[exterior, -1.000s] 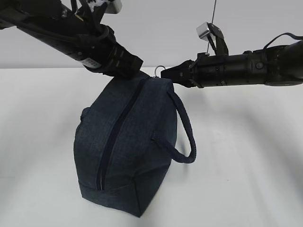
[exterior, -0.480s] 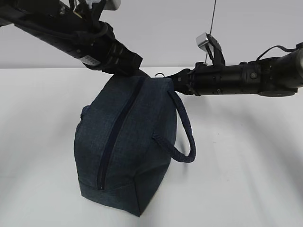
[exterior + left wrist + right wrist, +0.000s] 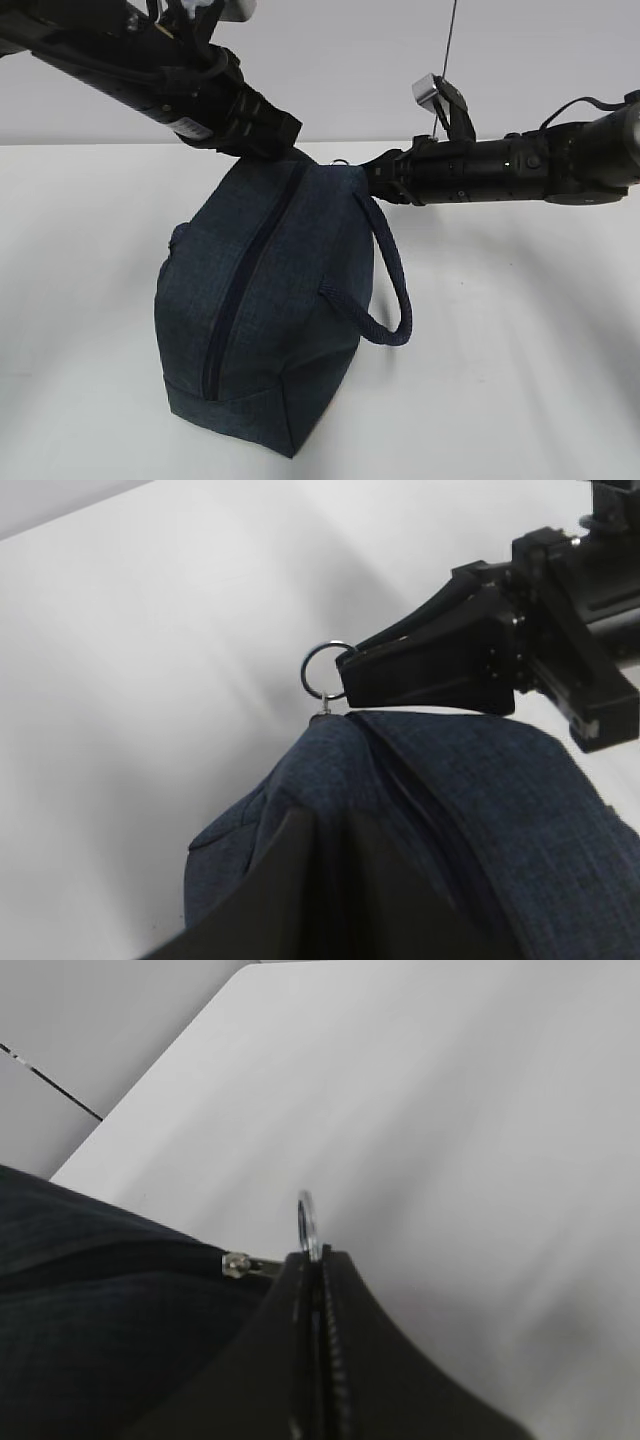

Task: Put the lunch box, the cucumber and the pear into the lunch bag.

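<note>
Right gripper [image 3: 345,677] is clamped on the silver ring pull [image 3: 322,670], jaws pressed flat together with the ring sticking out past their tips — the right wrist view shows that ring [image 3: 308,1222] edge-on, caught in the slit between the two fingers [image 3: 345,1360], the little metal slider [image 3: 236,1263] just beside them at the end of the zipper. Over on the other side, the left gripper [image 3: 285,140] is down on the top corner of the lunch bag [image 3: 265,310]; from the left wrist view its fingers [image 3: 290,880] look to be pinching a fold of the navy fabric [image 3: 450,810], closed onto the bag. The bag itself stands on end on the white table [image 3: 520,380], zipper [image 3: 248,280] running down its facing side and closed along its visible length, looped strap handle [image 3: 390,290] hanging off to the right. Both arms meet at the bag's top, one from each side.
</note>
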`<control>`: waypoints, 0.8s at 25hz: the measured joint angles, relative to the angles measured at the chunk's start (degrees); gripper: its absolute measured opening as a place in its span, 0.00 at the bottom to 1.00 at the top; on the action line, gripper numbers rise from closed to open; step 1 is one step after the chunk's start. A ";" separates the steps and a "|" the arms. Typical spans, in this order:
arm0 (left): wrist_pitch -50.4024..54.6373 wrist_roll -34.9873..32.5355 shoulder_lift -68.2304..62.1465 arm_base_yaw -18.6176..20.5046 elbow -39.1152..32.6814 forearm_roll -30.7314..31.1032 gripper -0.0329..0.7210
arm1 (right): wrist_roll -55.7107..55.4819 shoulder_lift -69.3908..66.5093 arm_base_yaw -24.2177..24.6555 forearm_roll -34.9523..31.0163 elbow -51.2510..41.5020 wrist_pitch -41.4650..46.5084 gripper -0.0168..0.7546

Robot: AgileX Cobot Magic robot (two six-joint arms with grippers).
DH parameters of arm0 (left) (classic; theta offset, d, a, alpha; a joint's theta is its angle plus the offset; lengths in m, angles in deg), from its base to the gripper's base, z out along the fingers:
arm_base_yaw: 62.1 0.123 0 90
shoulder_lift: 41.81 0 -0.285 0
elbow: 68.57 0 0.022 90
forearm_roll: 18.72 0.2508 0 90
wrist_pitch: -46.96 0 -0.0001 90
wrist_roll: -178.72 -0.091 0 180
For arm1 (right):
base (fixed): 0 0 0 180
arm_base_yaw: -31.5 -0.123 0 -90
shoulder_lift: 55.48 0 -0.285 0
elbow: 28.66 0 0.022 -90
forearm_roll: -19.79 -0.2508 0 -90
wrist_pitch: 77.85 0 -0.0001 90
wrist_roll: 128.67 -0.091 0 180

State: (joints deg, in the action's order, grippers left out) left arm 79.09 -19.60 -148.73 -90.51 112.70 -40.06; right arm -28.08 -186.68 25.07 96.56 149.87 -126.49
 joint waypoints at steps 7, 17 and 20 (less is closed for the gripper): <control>-0.26 0.00 0.00 0.00 0.00 0.00 0.07 | -2.19 -2.28 0.00 0.72 0.10 1.13 0.02; -0.77 -0.22 1.87 -0.05 -0.23 0.29 0.07 | -3.73 -2.28 -0.34 1.89 0.10 2.94 0.02; -1.10 -0.22 1.87 -0.05 -0.30 0.40 0.07 | -4.28 -2.28 -0.36 3.04 0.18 3.67 0.02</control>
State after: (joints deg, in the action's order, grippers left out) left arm 77.99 -19.82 -146.86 -90.56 112.40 -39.66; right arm -32.36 -188.97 24.71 99.60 150.05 -122.81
